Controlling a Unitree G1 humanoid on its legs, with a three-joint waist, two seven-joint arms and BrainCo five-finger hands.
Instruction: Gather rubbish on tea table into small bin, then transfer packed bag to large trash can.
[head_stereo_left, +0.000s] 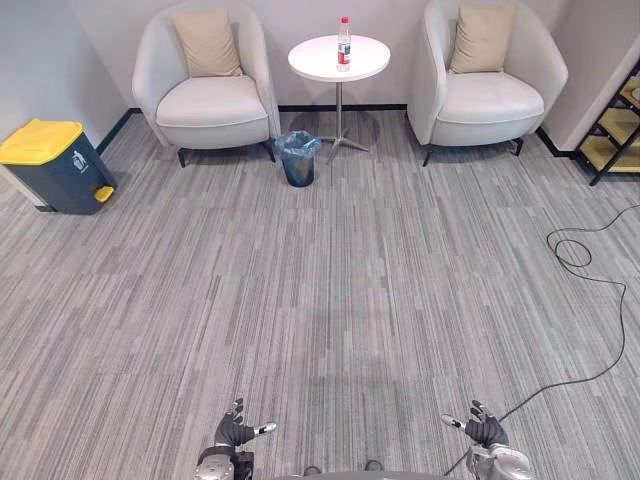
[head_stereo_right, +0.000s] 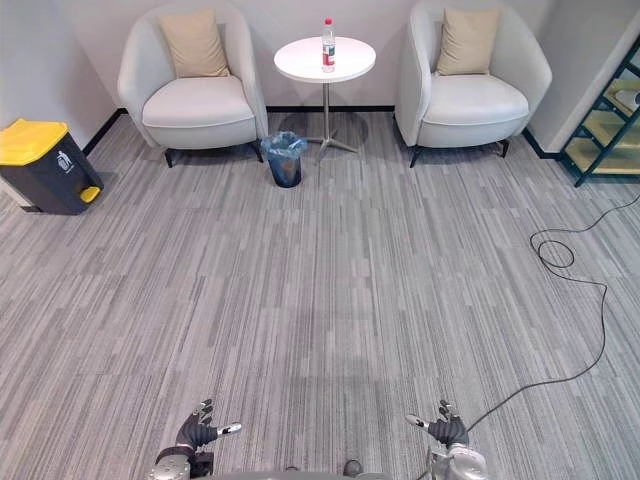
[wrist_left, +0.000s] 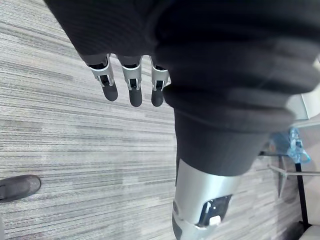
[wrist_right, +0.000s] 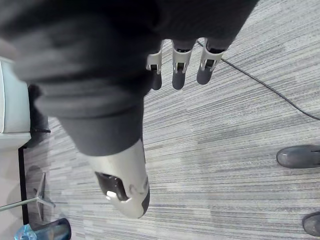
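Counter (head_stereo_left: 315, 58): round, white, on one thin stem; stands at the far side of the carpet (head_stereo_left: 330, 300), between two pale armchairs (head_stereo_left: 205, 85), each with a beige cushion (head_stereo_left: 207, 42).
Large can (head_stereo_left: 50, 165): dark body, yellow lid down; at the carpet's left edge, well apart from the counter.
Small bin (head_stereo_left: 298, 165): lined with a blue bag (head_stereo_left: 298, 143); on the carpet just beside the counter's foot, toward the left armchair.
Bottle (head_stereo_left: 344, 44): clear, red cap, upright on the counter; nothing touches it.
Left robot hand (head_stereo_left: 236, 432): low at the near edge, far from the counter; fingers (wrist_left: 131, 85) straight, thumb out, empty.
Right robot hand (head_stereo_left: 484, 430): level with the left; fingers (wrist_right: 178, 70) straight, thumb out, empty.
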